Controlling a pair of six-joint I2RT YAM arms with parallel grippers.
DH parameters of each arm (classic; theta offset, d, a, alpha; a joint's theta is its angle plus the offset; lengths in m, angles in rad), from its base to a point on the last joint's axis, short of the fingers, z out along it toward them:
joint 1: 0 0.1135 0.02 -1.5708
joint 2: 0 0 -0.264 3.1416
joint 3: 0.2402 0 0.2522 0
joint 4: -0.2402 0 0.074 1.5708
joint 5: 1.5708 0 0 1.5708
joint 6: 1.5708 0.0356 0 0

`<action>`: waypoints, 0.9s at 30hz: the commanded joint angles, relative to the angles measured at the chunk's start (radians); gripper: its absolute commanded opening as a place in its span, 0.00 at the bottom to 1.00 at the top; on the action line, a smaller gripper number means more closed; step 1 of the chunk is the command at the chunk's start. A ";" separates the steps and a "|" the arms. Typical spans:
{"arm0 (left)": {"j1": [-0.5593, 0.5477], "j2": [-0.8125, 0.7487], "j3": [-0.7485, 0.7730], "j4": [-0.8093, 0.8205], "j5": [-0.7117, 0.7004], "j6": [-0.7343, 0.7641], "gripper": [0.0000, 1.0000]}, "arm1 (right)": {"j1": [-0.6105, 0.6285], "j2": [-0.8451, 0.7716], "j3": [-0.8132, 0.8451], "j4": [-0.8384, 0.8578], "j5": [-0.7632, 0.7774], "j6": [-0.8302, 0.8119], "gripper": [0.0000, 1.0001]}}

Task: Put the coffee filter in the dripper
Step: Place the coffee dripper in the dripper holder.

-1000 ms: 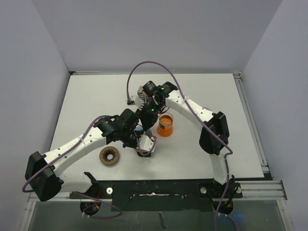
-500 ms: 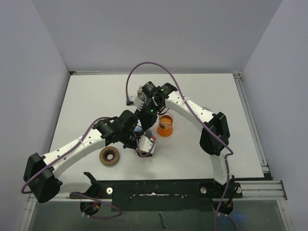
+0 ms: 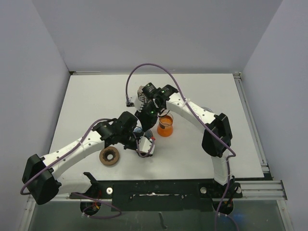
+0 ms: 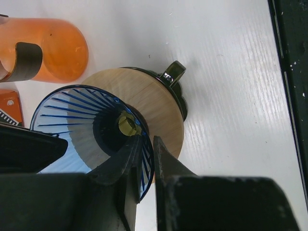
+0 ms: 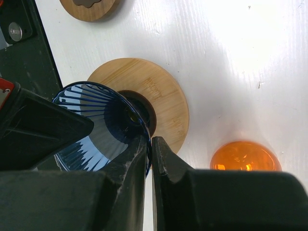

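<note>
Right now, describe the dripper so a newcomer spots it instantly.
On the white table, look at the middle. The dripper is the translucent blue ribbed cone on a round wooden disc, its rim pinched by both the left gripper and right gripper. Beside an orange cup and a flat brown ring, only it is blue and funnel-shaped.

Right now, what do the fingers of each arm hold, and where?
The blue dripper, by its rim: left fingers and right fingers each pinch its wall.
</note>
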State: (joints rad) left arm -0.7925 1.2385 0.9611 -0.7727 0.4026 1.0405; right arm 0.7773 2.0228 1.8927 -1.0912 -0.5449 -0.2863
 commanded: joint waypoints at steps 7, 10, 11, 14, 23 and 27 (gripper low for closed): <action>0.018 0.015 -0.089 -0.045 0.008 -0.067 0.00 | 0.034 -0.004 -0.029 -0.028 0.107 -0.027 0.02; 0.024 0.007 -0.104 -0.040 0.014 -0.071 0.00 | 0.034 0.001 -0.030 -0.029 0.117 -0.024 0.02; 0.025 0.004 -0.110 -0.038 0.015 -0.072 0.00 | 0.034 0.003 -0.032 -0.029 0.119 -0.024 0.02; 0.027 0.001 -0.123 -0.033 0.018 -0.076 0.00 | 0.036 0.005 -0.035 -0.029 0.124 -0.024 0.02; 0.027 -0.006 -0.152 -0.023 0.006 -0.070 0.00 | 0.048 -0.006 -0.064 -0.009 0.155 -0.032 0.02; 0.026 -0.003 -0.157 -0.026 0.004 -0.062 0.00 | 0.050 -0.020 -0.089 0.004 0.163 -0.041 0.02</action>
State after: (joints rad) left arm -0.7712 1.1870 0.8707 -0.6750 0.4351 1.0027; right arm 0.8089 2.0003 1.8626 -1.0473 -0.4767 -0.2878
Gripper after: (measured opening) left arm 0.079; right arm 0.080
